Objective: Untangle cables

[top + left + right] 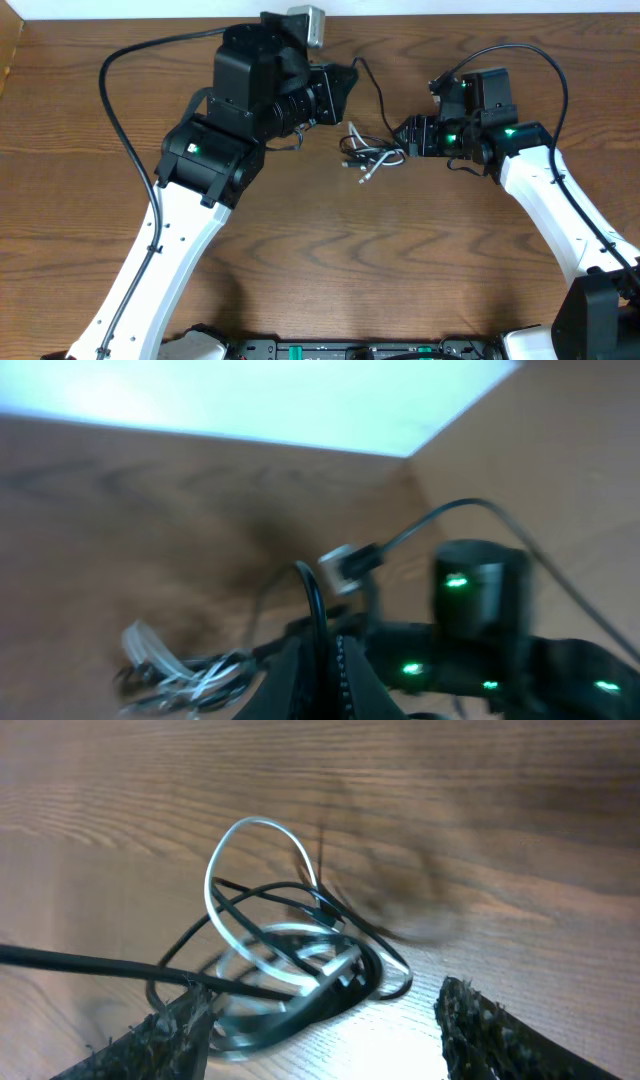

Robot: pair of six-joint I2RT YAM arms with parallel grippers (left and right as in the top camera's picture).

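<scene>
wooden table; cables tangled mid-air

The cables hang from the left hand, just in front of the right hand. The left hand is near, behind them.

Overhead is sharp, evenly lit, soft shadows on the table. Left wrist view is heavily blurred, top washed white. Right wrist shows glare below and smeared cables.

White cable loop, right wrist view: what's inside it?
Thin black cable strands cross inside the white cable loop, bare table showing behind. Below, the coils pile up blurred; which strand lies underneath cannot be told.
</scene>
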